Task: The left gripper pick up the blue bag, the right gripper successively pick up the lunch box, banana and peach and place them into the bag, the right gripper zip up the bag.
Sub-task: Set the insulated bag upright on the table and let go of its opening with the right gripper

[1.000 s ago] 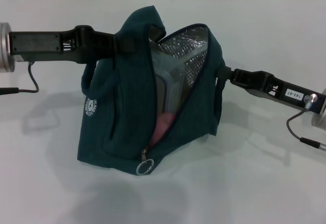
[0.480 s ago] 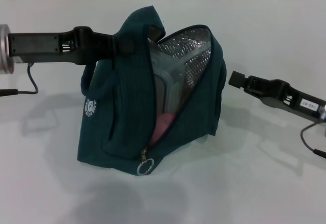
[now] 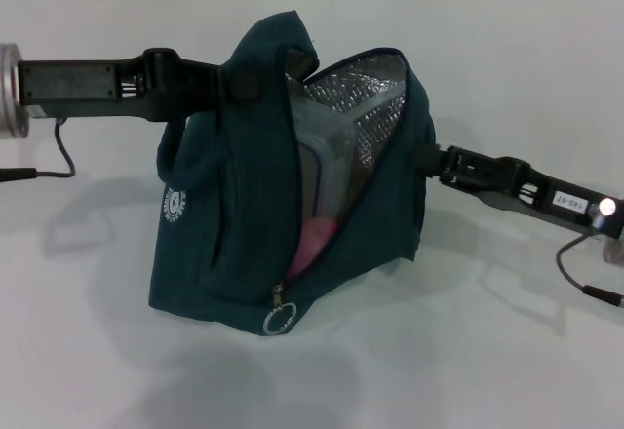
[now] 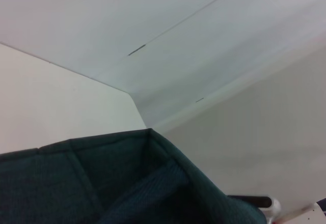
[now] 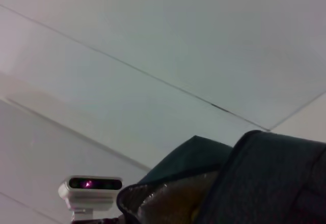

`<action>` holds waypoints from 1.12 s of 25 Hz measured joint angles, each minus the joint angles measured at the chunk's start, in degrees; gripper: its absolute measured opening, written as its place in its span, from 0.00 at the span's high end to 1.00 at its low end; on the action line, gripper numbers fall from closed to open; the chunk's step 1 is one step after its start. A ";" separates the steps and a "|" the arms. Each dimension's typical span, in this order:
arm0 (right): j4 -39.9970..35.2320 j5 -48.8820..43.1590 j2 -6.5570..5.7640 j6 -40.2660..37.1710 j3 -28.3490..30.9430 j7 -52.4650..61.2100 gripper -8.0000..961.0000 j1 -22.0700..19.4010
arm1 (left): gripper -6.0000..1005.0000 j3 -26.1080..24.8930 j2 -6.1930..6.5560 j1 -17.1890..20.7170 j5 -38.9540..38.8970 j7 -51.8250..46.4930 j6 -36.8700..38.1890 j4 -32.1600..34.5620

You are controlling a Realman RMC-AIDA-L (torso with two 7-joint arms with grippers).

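The large dark teal fabric blue bag [image 3: 244, 214] stands unzipped on the white table [image 3: 507, 370], its upper left edge clamped by the black left gripper [image 3: 237, 83]. Inside stands the clear lunch box [image 3: 327, 171], the pale pink peach [image 3: 314, 242] below it. The black right gripper [image 3: 425, 159] touches the bag's right side; I cannot tell how its fingers stand.

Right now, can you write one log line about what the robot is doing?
left gripper: holding blue bag top | right gripper: at bag's side | lunch box, peach: inside | zip: open
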 joint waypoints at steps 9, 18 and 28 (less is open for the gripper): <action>0.17 0.29 0.00 0.94 0.27 1.85 0.38 0.33 | 0.92 0.09 -0.12 -0.19 0.16 0.00 0.05 0.00; 0.30 1.83 0.00 2.08 0.28 2.55 0.10 1.59 | 0.92 0.70 -0.17 -0.84 0.02 0.08 0.09 0.00; 2.29 1.93 0.00 3.75 0.34 5.60 0.10 4.64 | 0.92 0.70 -0.48 -1.26 0.26 0.38 -0.04 0.00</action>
